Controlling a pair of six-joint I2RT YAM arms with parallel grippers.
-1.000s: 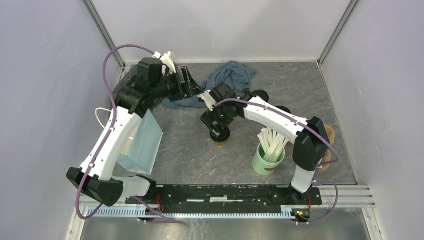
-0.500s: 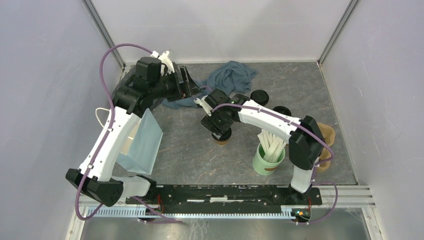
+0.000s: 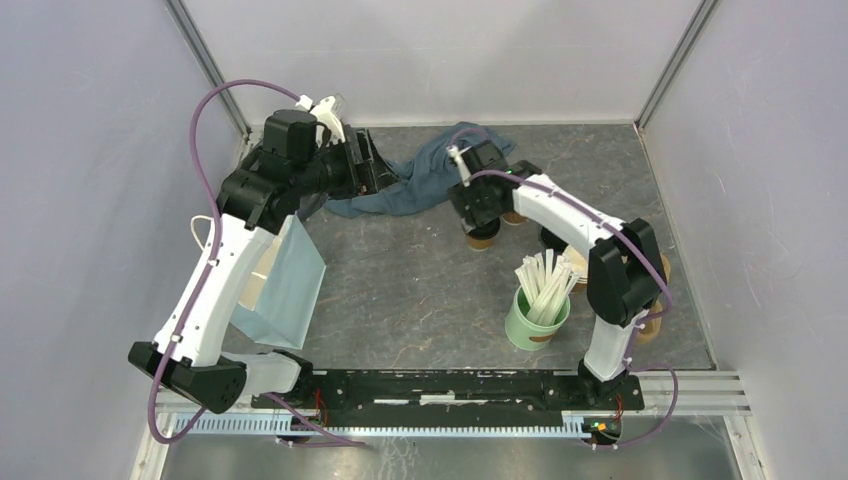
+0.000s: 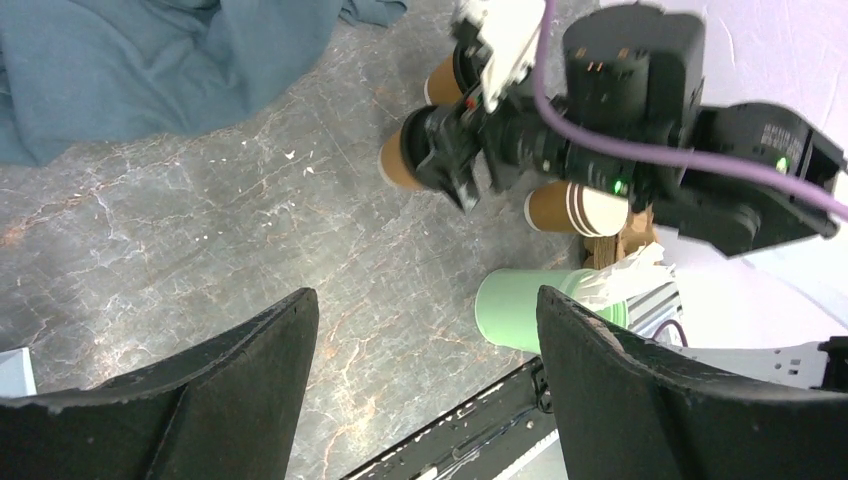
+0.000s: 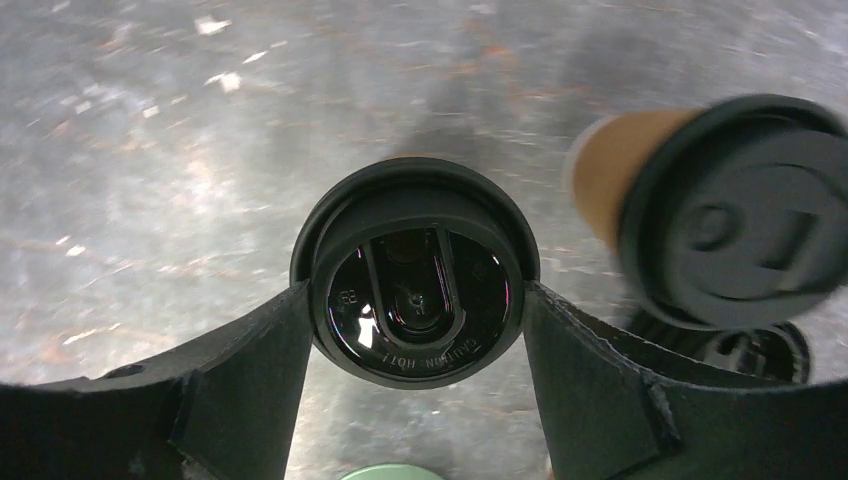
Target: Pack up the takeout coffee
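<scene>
My right gripper (image 5: 415, 330) is shut on a takeout coffee (image 5: 415, 300), its fingers (image 5: 250, 370) pressed against both sides of the black sip lid. From above, this kraft cup (image 3: 482, 237) sits under the right gripper (image 3: 478, 212) at the back of the table, right of centre. A second lidded takeout coffee (image 5: 730, 215) stands just to its right, blurred. The left wrist view shows both cups (image 4: 400, 160) (image 4: 440, 80) by the right wrist. My left gripper (image 3: 376, 168) hangs open and empty over the blue cloth (image 3: 440, 165), wide apart in its own view (image 4: 428, 390).
A pale blue bag (image 3: 290, 285) stands open at the left beside my left arm. A green cup of wooden stirrers (image 3: 537, 315) is near the front right. Stacked lidless brown cups (image 4: 570, 208) lie behind the right arm. A loose black lid (image 5: 740, 350) lies under the second cup.
My right gripper has closed on the cup and carried it from the table's middle back and to the right, beside the second cup. The left arm shifted only slightly.
</scene>
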